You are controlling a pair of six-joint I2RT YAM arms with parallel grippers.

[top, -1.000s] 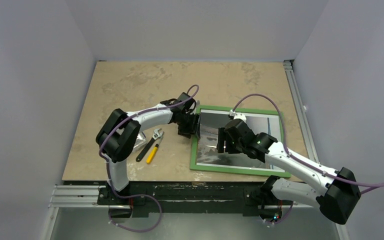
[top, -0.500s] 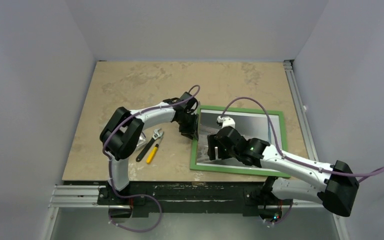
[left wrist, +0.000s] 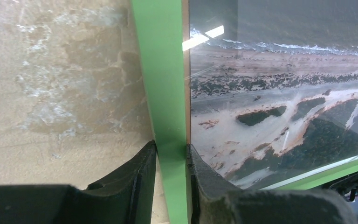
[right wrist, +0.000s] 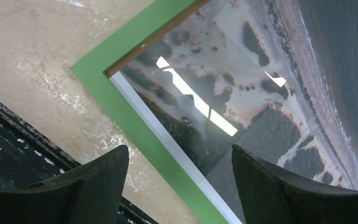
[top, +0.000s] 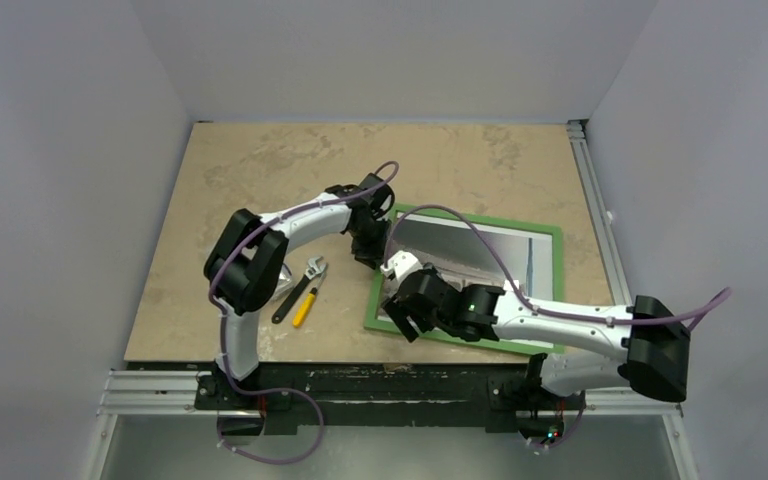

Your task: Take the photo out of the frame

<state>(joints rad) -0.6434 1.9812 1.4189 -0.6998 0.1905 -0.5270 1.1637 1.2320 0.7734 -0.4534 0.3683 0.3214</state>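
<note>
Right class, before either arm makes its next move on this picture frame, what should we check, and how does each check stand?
1. Left pincer grips the frame: ok, one finger on each side of the green left rail.
2. Right pincer ready to grasp: ok, open wide above the frame's near left corner, touching nothing.
3. Photo out of the frame: not ok, it sits inside the moulding.
4. Frame's back opened: cannot tell, its underside is hidden.
5. Wrench and yellow-handled tool out of the way: ok, both lie apart to the frame's left.
</note>
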